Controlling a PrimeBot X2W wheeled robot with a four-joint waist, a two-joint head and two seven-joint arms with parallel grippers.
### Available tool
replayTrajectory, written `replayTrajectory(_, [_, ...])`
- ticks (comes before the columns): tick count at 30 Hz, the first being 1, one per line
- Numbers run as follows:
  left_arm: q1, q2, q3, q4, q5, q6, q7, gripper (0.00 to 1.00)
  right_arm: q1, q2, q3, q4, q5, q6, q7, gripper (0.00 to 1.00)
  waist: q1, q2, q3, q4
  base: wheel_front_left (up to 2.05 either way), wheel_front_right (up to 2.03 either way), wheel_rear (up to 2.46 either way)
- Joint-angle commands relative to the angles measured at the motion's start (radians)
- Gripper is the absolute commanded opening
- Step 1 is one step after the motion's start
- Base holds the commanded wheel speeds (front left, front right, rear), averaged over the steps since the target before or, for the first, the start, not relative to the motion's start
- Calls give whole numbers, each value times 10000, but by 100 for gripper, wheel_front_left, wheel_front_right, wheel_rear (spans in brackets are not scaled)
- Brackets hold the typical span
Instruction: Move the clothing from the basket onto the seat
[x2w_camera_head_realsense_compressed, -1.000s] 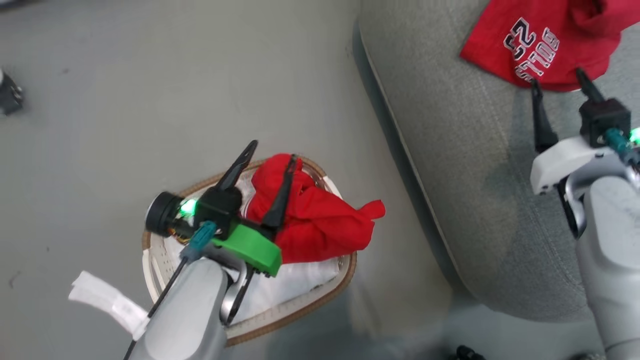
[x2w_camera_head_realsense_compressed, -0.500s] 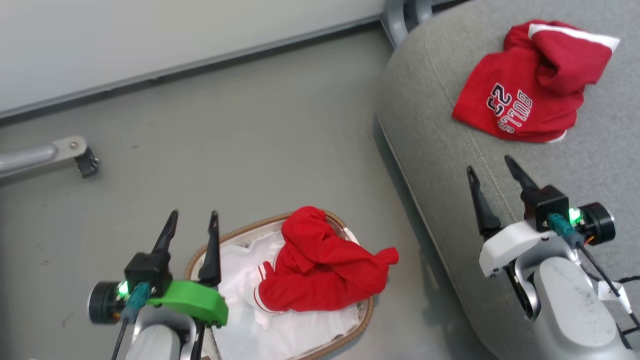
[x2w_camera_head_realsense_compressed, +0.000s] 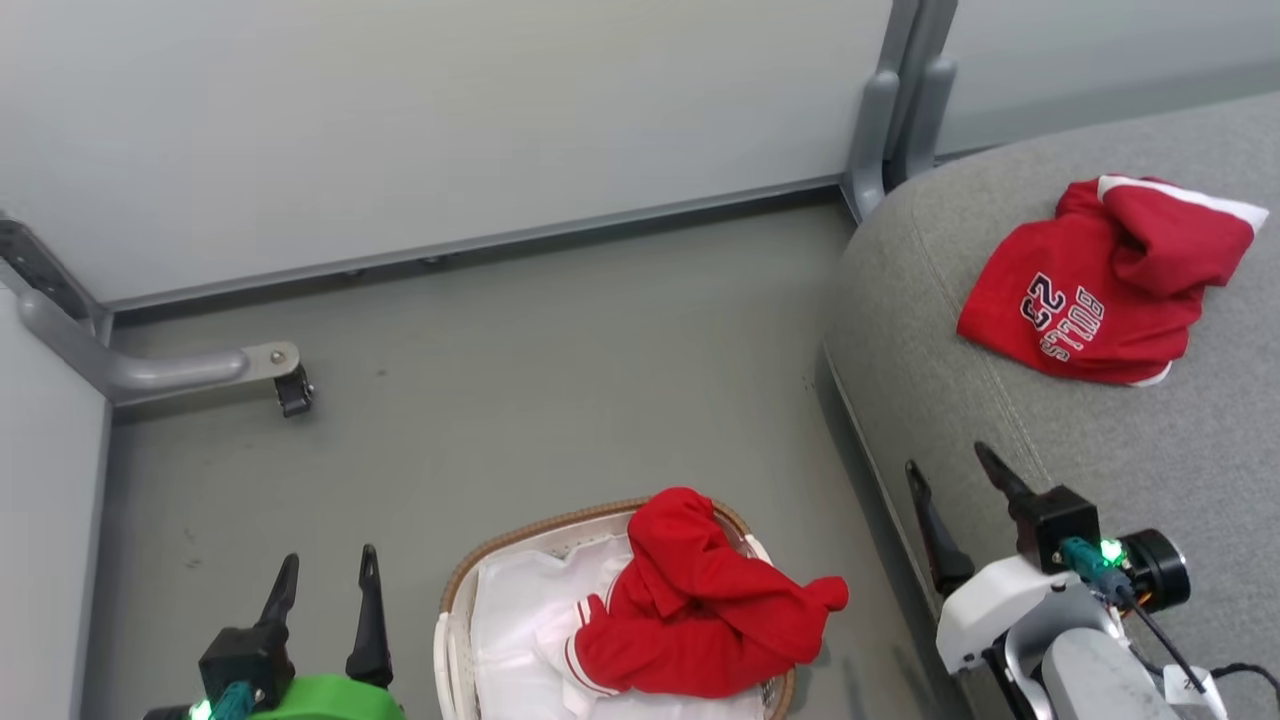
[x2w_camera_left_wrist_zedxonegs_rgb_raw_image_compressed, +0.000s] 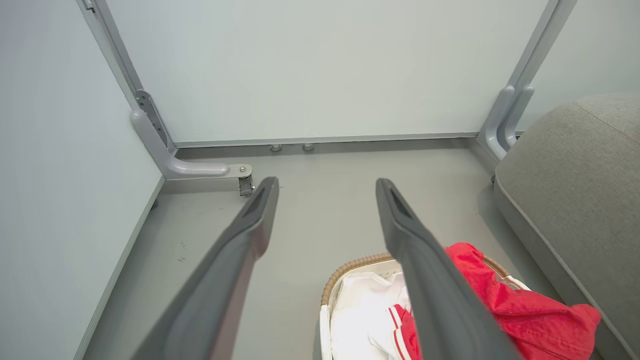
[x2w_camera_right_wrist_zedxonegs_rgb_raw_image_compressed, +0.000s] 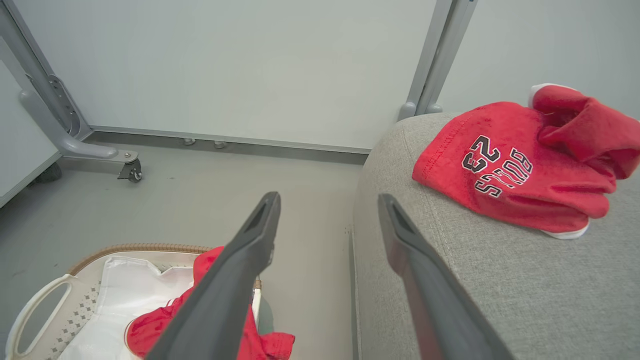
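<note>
Left jaws: parted, nothing between them, above the floor (x2w_camera_head_realsense_compressed: 500, 400).
Right jaws: parted, empty, above the seat's (x2w_camera_head_realsense_compressed: 1100, 460) front edge.
Basket (x2w_camera_head_realsense_compressed: 500, 545): on the floor, between the two jaws, nearer the left.
Striped red garment (x2w_camera_head_realsense_compressed: 700, 610): heaped in the basket, one end over its rim.
Lettered red garment (x2w_camera_head_realsense_compressed: 1090, 290): on the seat, well beyond the right jaws.

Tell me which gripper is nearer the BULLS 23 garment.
Right. The right gripper is at the seat edge, short of the BULLS 23 garment; the left gripper is left of the basket, over the floor.
</note>
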Motion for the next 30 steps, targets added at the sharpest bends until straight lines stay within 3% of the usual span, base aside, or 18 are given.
replayTrajectory(1, [259,13,67,-45,-28,61,2,100,254,16,10,30,-39,-14,-20,100,0,0,-424,244,0,0,0])
replayTrajectory(14, [689,11,-33,-38,-187,46,0,100,515,70,148,0,-41,-14,-20,100,0,0,-443,84,0,0,0])
replayTrajectory(20, [-166,10,-782,336,-381,-88,2,100,-227,-6,216,-474,0,-14,-20,100,0,0,635,-318,0,0,0])
replayTrajectory(30, [-2239,22,-2330,1901,-557,-366,0,100,-1613,-95,164,-1558,213,-14,-20,100,0,0,2905,-1552,0,0,0])
